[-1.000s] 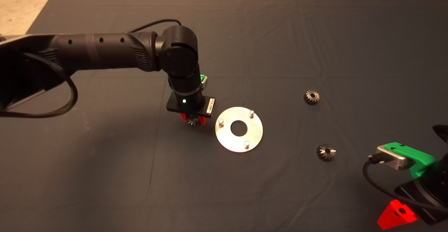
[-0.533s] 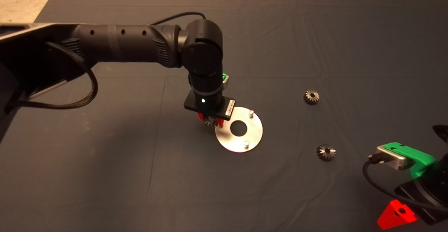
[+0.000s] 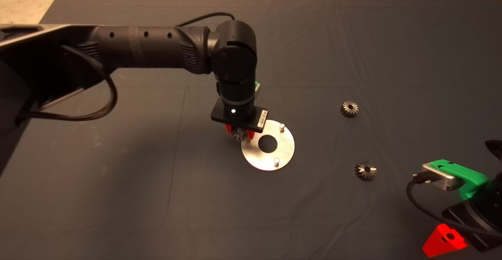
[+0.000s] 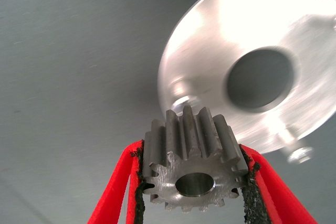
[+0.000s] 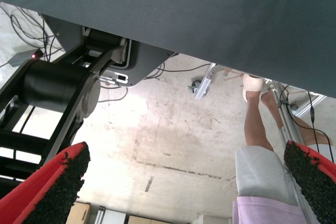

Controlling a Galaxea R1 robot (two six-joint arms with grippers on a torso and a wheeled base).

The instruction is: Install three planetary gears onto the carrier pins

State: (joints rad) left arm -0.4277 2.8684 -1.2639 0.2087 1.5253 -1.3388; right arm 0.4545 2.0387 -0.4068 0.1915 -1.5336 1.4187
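Note:
My left gripper (image 3: 239, 135) is shut on a grey planetary gear (image 4: 191, 166), held between its red fingers (image 4: 262, 187) just above the left edge of the shiny metal disc (image 3: 284, 152). The nearest carrier pin (image 4: 184, 100) shows just beyond the gear in the left wrist view; in the head view the gripper hides it. Two other pins (image 3: 281, 126) (image 3: 276, 160) stand bare on the disc. Two more planetary gears lie on the mat to the right, one farther back (image 3: 348, 108) and one nearer (image 3: 365, 171). My right gripper (image 3: 445, 241) is parked at the lower right, open.
The dark mat (image 3: 117, 197) covers the table, with bare floor beyond its far edge (image 3: 23, 5). The right wrist view looks past the mat's edge at the floor, a robot base (image 5: 58, 87) and a person's leg (image 5: 257, 135).
My left arm has carried the gear to the right, from beside the disc to over its left edge, covering the left pin. The right arm and the two loose gears have not moved.

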